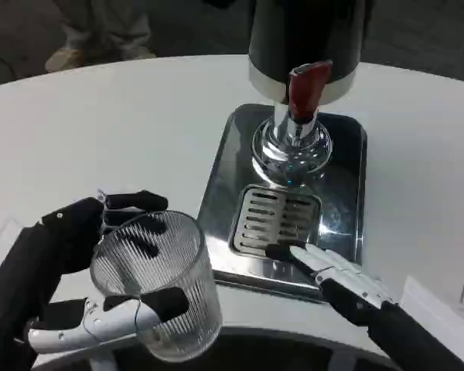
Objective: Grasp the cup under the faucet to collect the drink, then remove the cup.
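Now my left hand (77,270) grips the ribbed cup (158,286), fingers wrapped around its wall; my right hand (340,278) lies flat, fingers pressed together, tips on the drip tray (348,193) beside the grille (274,220).

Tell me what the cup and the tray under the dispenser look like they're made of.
The cup, held in the left hand, looks like clear ribbed glass or hard plastic: see-through, with fine vertical ridges. The tray looks like polished stainless steel: mirror reflections and a slotted drain grille.
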You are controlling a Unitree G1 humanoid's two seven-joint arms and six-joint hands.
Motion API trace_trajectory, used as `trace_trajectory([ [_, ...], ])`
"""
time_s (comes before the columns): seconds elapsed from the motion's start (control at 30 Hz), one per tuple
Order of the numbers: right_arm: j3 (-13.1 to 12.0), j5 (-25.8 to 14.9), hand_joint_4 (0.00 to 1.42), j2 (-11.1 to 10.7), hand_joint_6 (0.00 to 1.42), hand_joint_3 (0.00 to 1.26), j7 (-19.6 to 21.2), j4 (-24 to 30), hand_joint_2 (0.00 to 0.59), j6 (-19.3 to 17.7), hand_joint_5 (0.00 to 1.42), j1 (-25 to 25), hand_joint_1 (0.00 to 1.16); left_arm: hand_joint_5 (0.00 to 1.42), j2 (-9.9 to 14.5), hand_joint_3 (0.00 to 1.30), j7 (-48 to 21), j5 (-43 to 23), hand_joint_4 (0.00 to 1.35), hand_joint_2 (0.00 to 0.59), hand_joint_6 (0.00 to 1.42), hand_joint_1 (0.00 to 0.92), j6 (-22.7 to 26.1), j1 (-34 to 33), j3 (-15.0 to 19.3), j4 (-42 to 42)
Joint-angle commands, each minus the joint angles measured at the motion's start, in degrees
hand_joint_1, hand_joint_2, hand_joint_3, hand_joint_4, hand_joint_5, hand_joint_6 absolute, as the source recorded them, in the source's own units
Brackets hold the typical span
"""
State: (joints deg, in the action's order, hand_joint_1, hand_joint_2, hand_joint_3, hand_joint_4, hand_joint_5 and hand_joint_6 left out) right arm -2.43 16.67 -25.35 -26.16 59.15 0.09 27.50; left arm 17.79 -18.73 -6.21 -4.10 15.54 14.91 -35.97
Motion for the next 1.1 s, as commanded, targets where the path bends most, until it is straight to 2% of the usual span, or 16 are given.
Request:
trace_trajectory([
  [0.03,-0.1,-0.3,0.02,1.2,0.00,0.09,0.5,0.9,0.466,-2.8,0.00,2.2,0.60,1.04,0.4,0.77,0.0,-0.4,0.87,0.000,0.94,0.726,-1.4,-0.6,-0.1,0.0],
  [0.27,-0.2,0.0,0.04,3.2,0.00,0.10,0.5,0.9,0.472,-4.6,0.00,4.5,0.60,1.04,0.4,0.77,0.0,-0.2,0.87,0.000,0.94,0.726,-1.4,-0.8,-0.4,0.1],
  [0.6,-0.4,0.4,0.05,4.3,0.00,0.11,0.5,0.9,0.478,-4.9,0.00,5.5,0.61,1.04,0.5,0.77,0.1,0.5,0.87,0.000,0.94,0.726,-1.6,-2.2,-1.0,1.7],
  [0.83,-1.1,0.4,0.05,5.6,0.00,0.11,1.1,0.9,0.479,-6.4,0.00,8.1,0.61,1.04,0.6,0.77,0.7,2.5,0.87,0.000,0.94,0.726,-2.8,-6.5,-1.9,5.6],
  [1.1,-2.4,-0.2,0.05,6.1,0.00,0.11,1.1,0.9,0.479,-7.2,0.00,9.3,0.61,1.04,1.6,0.77,2.1,5.8,0.87,0.000,0.94,0.726,-7.3,-12.3,-1.7,13.7],
])
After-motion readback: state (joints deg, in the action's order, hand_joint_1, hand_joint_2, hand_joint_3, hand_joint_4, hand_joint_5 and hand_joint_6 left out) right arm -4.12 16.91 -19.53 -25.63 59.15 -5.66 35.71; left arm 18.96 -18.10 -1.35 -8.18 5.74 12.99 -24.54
